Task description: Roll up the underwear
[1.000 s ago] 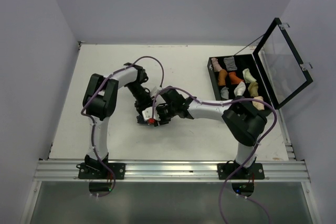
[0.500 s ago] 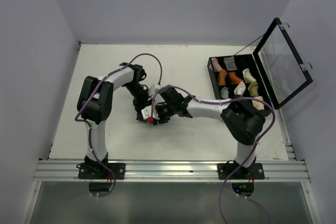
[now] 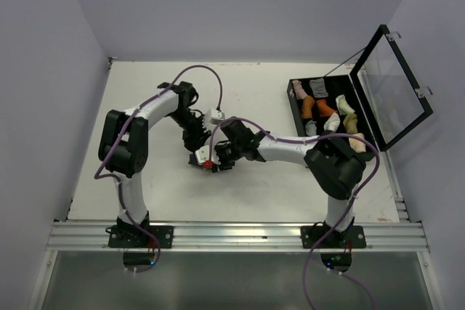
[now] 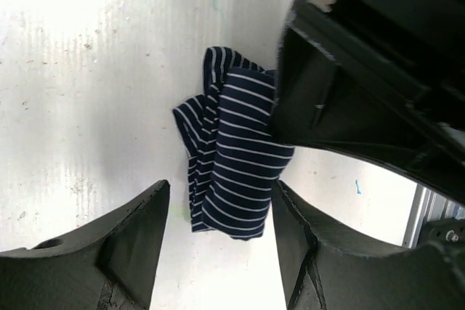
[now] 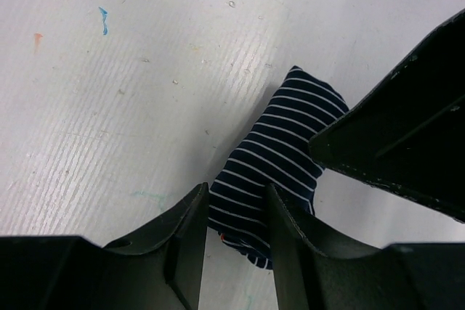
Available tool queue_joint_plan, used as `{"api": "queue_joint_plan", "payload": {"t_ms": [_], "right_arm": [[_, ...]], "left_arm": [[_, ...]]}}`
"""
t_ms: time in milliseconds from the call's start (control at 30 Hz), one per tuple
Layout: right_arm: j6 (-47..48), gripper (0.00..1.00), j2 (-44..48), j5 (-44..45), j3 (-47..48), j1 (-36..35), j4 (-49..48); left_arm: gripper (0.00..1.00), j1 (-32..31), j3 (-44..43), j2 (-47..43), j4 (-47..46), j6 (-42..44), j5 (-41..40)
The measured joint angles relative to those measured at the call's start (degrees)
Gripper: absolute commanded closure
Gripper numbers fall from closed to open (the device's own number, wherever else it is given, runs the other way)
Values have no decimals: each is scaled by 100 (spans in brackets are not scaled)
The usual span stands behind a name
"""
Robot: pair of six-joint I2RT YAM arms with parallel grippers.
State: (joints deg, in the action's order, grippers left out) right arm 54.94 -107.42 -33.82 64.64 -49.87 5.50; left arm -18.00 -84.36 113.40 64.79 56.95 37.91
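Underwear (image 4: 236,157), navy with thin white stripes, lies as a loose, half-folded bundle on the white table (image 3: 145,179), well to the left of the open compartment box (image 3: 330,110) and a little nearer the arm bases than the box is. In the left wrist view its long axis runs straight away from the camera, with the stripes crossing it. From above, both grippers cover it, so its heading toward the box cannot be told. The box holds rolled garments (image 3: 320,107), and its clear lid (image 3: 396,88) stands up on the side away from the underwear.

The left gripper (image 4: 218,190) stands open astride one end of the bundle, with bare table showing beside one finger. The right gripper (image 5: 236,194) is closed on the other end, cloth filling its gap, and its body butts against the bundle's side.
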Motion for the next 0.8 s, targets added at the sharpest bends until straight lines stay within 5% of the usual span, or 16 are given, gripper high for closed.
{"api": "queue_joint_plan", "payload": {"t_ms": [433, 533, 667, 800], "right_arm": [[13, 60, -107, -28, 168, 2, 116], [28, 60, -109, -39, 181, -2, 164], [37, 59, -155, -52, 254, 9, 227], [35, 55, -177, -105, 302, 15, 317]], "left_arm": [[37, 0, 599, -177, 57, 925, 173], [44, 11, 758, -177, -24, 981, 164], [70, 15, 942, -177, -212, 999, 70], [81, 22, 977, -166, -240, 918, 66]]}}
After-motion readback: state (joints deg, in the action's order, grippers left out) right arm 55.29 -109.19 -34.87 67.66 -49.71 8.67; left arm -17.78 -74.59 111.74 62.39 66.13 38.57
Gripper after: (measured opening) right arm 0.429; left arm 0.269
